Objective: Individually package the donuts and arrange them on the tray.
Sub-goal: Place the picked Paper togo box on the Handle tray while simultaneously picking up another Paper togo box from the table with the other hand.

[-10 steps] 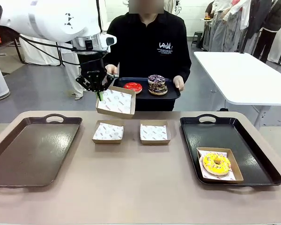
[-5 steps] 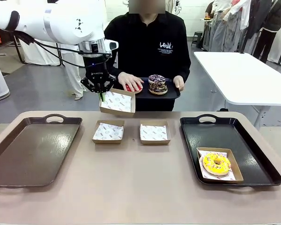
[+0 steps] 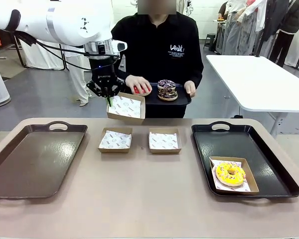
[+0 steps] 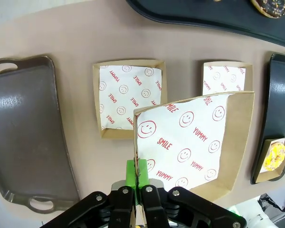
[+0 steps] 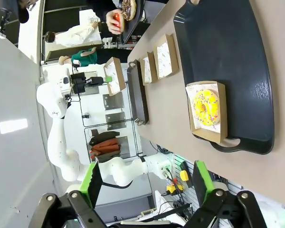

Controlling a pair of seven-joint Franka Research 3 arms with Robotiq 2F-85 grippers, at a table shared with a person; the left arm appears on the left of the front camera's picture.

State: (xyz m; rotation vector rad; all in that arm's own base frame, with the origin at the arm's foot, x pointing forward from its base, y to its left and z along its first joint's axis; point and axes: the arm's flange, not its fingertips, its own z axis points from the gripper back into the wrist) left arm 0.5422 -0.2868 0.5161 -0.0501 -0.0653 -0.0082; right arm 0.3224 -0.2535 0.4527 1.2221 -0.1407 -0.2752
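While I watch, the left gripper [image 3: 108, 99] is pinched shut on one side wall of a paper-lined box [image 3: 125, 107]. It holds that box tilted in the air over the far edge of the table [image 3: 149, 199], just beside the small black tray [image 3: 182, 99] the person is carrying.

Person's hand [image 3: 138, 84] is holding the red donut [image 3: 136, 90] just above that tray. Purple sprinkled donut [image 3: 166, 83] sits stacked on the chocolate donut [image 3: 167, 94] beside it.

Yellow donut [image 3: 230, 174] is boxed in its carton [image 3: 250, 175], at the near end of the right-hand tray [image 3: 269, 164].

Two more lined boxes [image 3: 115, 140] [image 3: 164, 140] lie flat side by side mid-table, between that tray and the left-hand tray [image 3: 35, 159].

Right gripper [image 5: 146, 173]: fingers spread wide, nothing between them, well apart from the table.
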